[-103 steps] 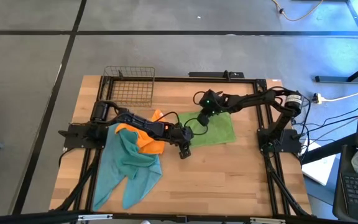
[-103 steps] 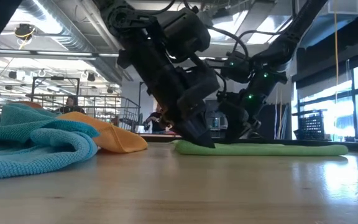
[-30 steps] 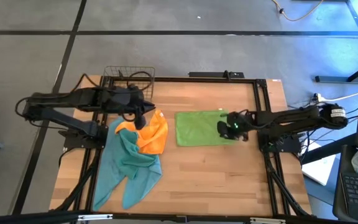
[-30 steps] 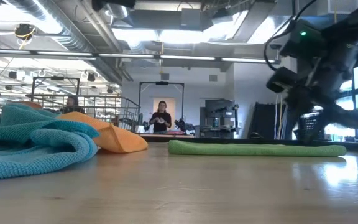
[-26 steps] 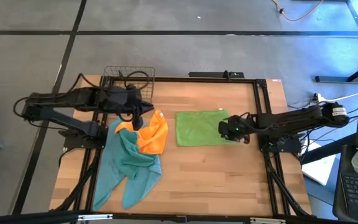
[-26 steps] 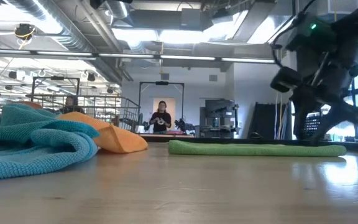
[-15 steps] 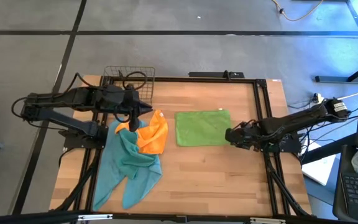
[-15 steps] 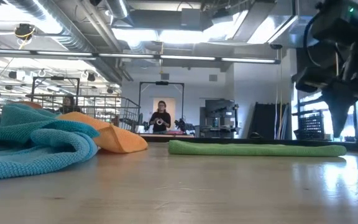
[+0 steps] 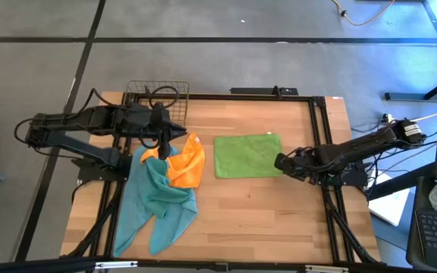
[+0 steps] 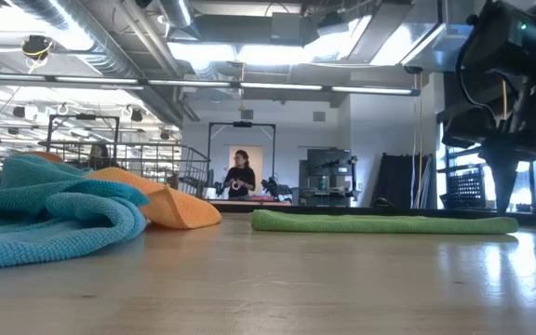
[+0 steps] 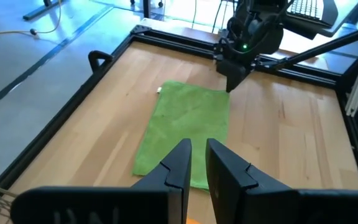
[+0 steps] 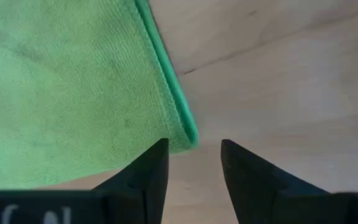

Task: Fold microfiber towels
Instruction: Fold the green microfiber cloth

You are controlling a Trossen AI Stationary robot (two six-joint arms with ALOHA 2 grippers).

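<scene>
From above, the green towel point(image 9: 247, 155) lies flat in the middle of the table point(image 9: 279, 227), just slightly apart from the orange towel point(image 9: 186, 161) and the teal towels point(image 9: 154, 201) heaped on the left. The left gripper point(image 9: 165, 144) hovers over the orange cloth; the right gripper point(image 9: 282, 162) sits low at the green towel's near right corner.

At table height, the green towel point(image 10: 380, 222) shows as a thin, even slab, the heap point(image 10: 54, 219) bunched beside it.

Past the left wrist, its fingers point(image 11: 180, 165) stand nearly pressed together, holding nothing.

Past the right wrist, the fingers point(image 12: 151, 171) are spread with a clear gap, straddling the towel's corner point(image 12: 188, 140), empty. I'd worry a closing pinch there catches only the top layer, or slides off the hem, and drags the neat fold askew.
</scene>
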